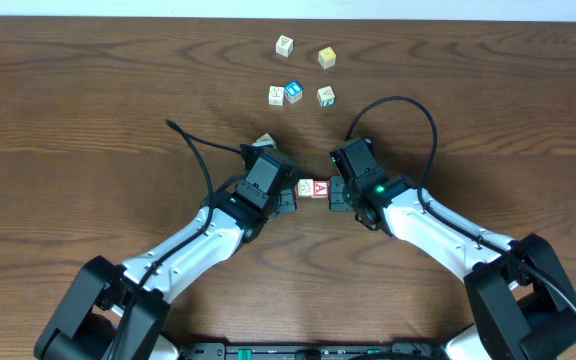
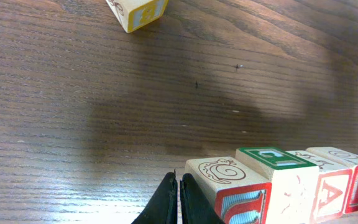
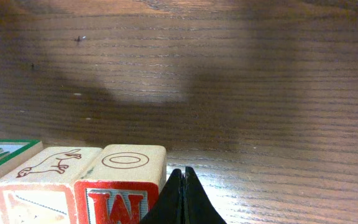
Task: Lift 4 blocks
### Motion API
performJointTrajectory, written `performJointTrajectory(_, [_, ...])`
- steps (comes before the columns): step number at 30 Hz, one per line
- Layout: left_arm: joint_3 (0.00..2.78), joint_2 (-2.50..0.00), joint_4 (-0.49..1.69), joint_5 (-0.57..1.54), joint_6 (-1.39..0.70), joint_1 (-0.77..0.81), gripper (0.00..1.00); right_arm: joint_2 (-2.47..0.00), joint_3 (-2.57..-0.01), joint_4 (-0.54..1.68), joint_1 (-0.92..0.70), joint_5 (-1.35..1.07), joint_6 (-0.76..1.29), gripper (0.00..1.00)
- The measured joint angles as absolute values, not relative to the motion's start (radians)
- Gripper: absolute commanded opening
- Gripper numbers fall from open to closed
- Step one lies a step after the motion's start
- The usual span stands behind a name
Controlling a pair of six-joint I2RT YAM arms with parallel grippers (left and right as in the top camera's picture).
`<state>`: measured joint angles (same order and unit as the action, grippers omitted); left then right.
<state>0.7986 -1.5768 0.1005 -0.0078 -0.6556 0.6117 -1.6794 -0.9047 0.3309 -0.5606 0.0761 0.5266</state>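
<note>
The blocks (image 1: 313,187) sat in one short row between my two pincers, running straight from one to the other. The left pincer (image 2: 179,186) and right pincer (image 3: 183,180) were both pinched tight with nothing between their own fingers, each seeming to push on one end. Red letter faces showed, with pale tops and one green.

blocks (image 1: 313,187) in a row, loose cubes (image 1: 294,92) well behind them

Ten in all, in three groups.
Four blocks (image 2: 272,180) in one near row, five loose cubes (image 1: 293,92) far, one yellow cube (image 2: 138,12) apart.
</note>
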Motion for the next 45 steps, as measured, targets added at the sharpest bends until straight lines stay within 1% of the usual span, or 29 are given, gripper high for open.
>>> performJointTrajectory(45, [0.798,-1.582,0.102,-0.052,-0.659,0.611,0.07,-1.680,-0.904,0.264,-0.553,0.044,0.585,0.01])
